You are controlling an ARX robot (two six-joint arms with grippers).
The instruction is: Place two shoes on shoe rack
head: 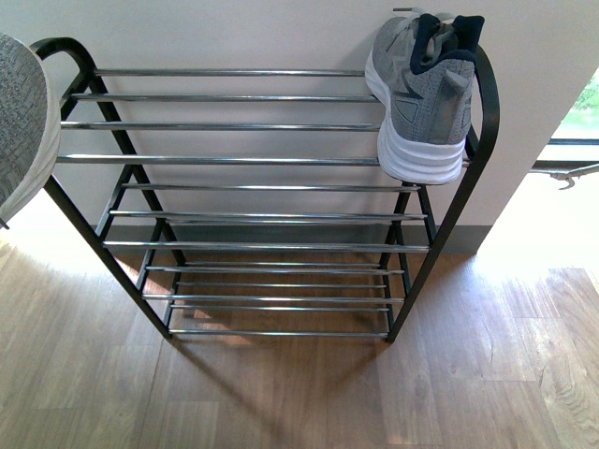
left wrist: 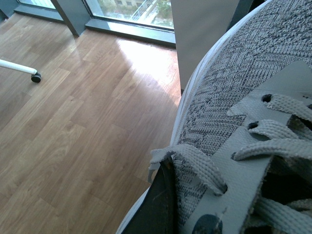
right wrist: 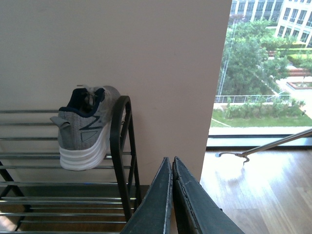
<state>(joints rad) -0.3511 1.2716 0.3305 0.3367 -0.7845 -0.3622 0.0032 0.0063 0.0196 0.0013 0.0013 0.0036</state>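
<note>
One grey knit sneaker (head: 426,94) with a white sole stands on the top shelf of the shoe rack (head: 234,159), at its right end against the black upright; it also shows as sneaker (right wrist: 85,129) in the right wrist view. The other grey sneaker (head: 21,117) hangs at the far left edge of the front view, beside the rack's left upright. In the left wrist view this sneaker (left wrist: 229,112) fills the right side of the picture, and my left gripper (left wrist: 163,207) is shut on its side by the laces. My right gripper (right wrist: 171,163) is partly open and empty, right of the rack (right wrist: 122,146).
The rack has several tiers of chrome rods, standing against a pale wall on a wood floor (head: 299,393). Windows lie to the right (right wrist: 263,73) with a metal bar (right wrist: 273,146) low beside them. A white wheeled leg (left wrist: 22,69) stands on the floor at the left.
</note>
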